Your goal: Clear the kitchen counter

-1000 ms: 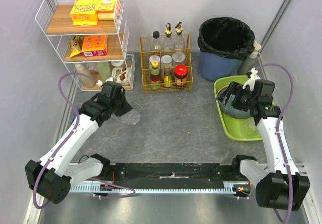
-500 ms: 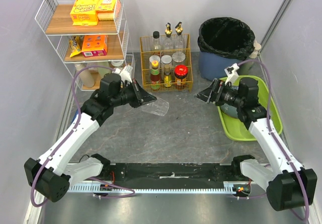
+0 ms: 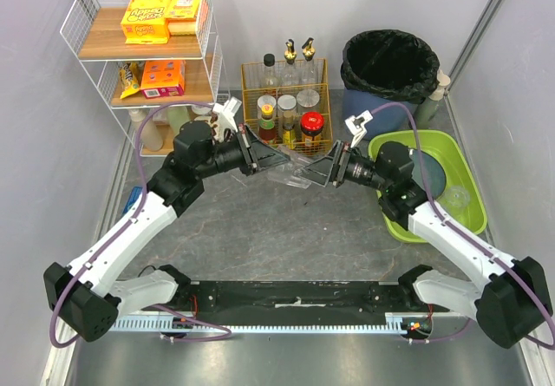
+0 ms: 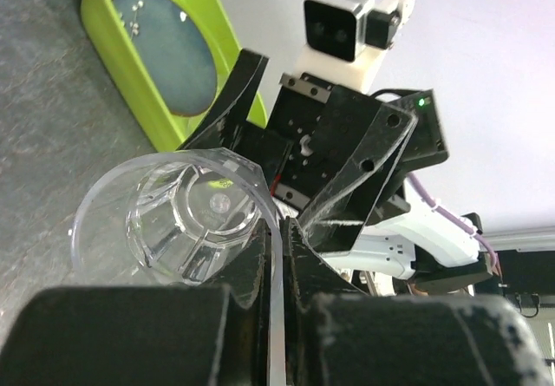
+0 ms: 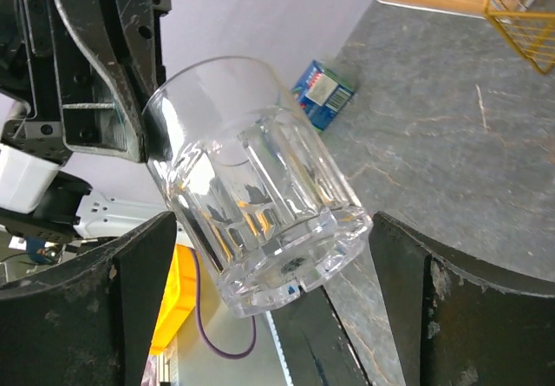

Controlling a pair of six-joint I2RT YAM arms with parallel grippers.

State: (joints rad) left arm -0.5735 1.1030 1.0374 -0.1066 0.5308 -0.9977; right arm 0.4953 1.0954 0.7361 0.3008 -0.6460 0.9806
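A clear faceted glass (image 3: 286,171) hangs in mid-air above the dark grey mottled kitchen counter (image 3: 286,230), tipped on its side. My left gripper (image 3: 260,160) is shut on its rim; in the left wrist view the rim wall (image 4: 186,217) is pinched between the jaws of that gripper (image 4: 279,230). My right gripper (image 3: 323,172) faces it from the right, open. In the right wrist view its jaws (image 5: 273,221) stand wide on either side of the glass's thick base (image 5: 260,230), with a gap on both sides.
A lime-green tray (image 3: 395,223) at the right holds a dark plate (image 3: 431,178) and a small glass (image 3: 457,198). A yellow wire rack of bottles (image 3: 286,117), a bin (image 3: 390,78) and a white wire shelf rack (image 3: 152,65) stand at the back. A blue box (image 3: 133,199) lies at the left.
My left arm has carried the glass right, toward the middle. My right arm has swung left from the green tray, and its open jaws now flank the glass's base.
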